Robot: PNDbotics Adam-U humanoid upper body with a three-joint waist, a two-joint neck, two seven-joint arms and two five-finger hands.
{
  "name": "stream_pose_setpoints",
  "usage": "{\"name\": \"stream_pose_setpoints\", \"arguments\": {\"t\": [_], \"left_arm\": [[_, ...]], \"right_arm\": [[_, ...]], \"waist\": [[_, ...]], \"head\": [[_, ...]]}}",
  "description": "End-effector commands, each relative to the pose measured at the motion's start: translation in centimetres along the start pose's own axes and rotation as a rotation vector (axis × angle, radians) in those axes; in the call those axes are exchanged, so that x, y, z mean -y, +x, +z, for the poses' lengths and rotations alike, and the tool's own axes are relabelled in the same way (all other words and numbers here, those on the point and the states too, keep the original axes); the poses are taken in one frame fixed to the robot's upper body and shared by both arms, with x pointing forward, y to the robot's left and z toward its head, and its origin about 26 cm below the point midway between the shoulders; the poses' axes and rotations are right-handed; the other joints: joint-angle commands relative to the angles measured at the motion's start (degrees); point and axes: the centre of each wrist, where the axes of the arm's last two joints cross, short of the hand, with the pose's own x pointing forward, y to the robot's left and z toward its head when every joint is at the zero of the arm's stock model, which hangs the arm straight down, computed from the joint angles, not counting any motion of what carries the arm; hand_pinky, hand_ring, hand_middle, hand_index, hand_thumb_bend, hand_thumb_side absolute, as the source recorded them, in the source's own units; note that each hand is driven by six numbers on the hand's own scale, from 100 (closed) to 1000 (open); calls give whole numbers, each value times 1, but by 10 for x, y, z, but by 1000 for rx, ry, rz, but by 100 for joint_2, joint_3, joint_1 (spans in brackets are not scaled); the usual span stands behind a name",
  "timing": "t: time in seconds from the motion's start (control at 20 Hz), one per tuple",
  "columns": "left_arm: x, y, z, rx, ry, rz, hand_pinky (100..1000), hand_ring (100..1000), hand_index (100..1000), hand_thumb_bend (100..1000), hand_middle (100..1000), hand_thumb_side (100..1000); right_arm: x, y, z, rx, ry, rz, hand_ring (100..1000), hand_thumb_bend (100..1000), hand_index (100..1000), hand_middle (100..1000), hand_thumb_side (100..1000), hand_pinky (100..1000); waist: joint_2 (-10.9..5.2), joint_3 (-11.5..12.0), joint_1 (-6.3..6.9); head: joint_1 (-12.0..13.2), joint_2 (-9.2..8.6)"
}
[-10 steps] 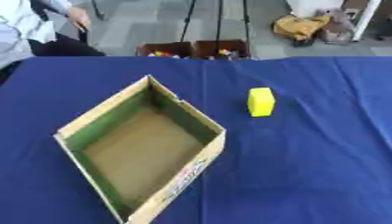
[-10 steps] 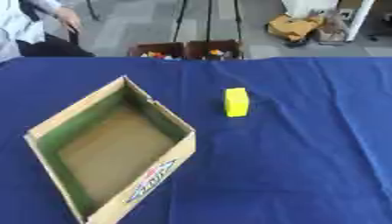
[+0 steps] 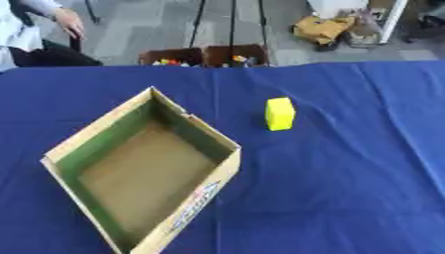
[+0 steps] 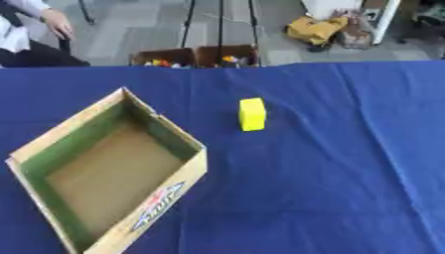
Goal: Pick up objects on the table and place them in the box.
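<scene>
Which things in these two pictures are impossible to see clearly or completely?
- Both hands: in neither view.
- Box: its near corner is cut by the bottom edge in the left eye view; the print on its side is too blurred to read.
- Yellow block: its far side faces away.
- Two crates beyond the table: the coloured contents are too small to identify.

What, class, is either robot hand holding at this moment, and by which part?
Nothing is held: neither hand shows in either view. The yellow block stands alone on the blue tablecloth, apart from the open cardboard box, which is empty.
</scene>
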Motion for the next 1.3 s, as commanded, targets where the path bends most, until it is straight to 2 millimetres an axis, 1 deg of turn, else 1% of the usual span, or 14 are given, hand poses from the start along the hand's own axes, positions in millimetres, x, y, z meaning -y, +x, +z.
{"name": "stream_pose_setpoints", "arguments": {"t": [0.05,0.1,0.15,0.2,0.45,0.6,0.65,0.7,0.75,1.0,1.1,1.3], "left_arm": [[-2,5,-6,20,-31,-14,737,718,984,100,881,1000],[-2,5,-6,19,-35,-14,737,719,984,100,882,1000],[-2,5,-6,19,-37,-14,738,720,985,100,883,1000],[-2,5,-6,19,-41,-14,739,721,985,100,883,1000],[-1,5,-6,13,-52,-7,741,721,985,100,883,1000],[0,4,-5,9,-56,0,741,721,985,100,883,1000],[1,4,-4,8,-57,1,741,721,985,100,883,1000],[1,4,-4,7,-58,3,741,721,985,100,883,1000],[1,4,-4,6,-59,4,741,720,985,100,884,1000],[2,3,-3,-3,-67,13,742,720,984,100,884,1000],[3,3,-3,-6,-71,16,742,720,984,100,884,1000],[4,3,-2,-11,-76,22,743,719,984,100,884,1000]], "right_arm": [[4,-1,-24,78,80,-7,853,161,874,812,813,802],[4,-2,-30,93,117,-5,854,166,875,813,819,802],[4,-3,-36,103,149,0,859,175,877,815,792,801],[4,-4,-42,113,187,7,859,205,877,817,828,799],[2,-6,-75,157,400,72,867,261,874,816,799,791],[0,-9,-92,171,517,125,869,275,876,822,798,786],[0,-10,-97,175,550,143,870,247,881,829,778,782],[-2,-12,-102,180,582,159,870,285,881,832,820,781],[-2,-14,-106,184,613,175,870,294,884,835,825,778],[-2,-34,-116,186,753,249,873,340,874,846,853,778],[-3,-43,-116,186,808,268,875,355,877,854,864,781],[-7,-61,-111,171,919,296,880,383,893,865,858,792]], "waist": [[-142,14,7],[-148,22,3],[-153,31,0],[-160,41,-4],[-194,95,-16],[-214,157,-18],[-221,172,-18],[-226,185,-20],[-230,195,-23],[-252,206,-30],[-259,200,-24],[-277,234,-23]], "head": [[-17,19],[-19,26],[-18,33],[-15,43],[-37,96],[-57,107],[-69,108],[-82,109],[-96,110],[-163,129],[-192,140],[-244,137]]}}
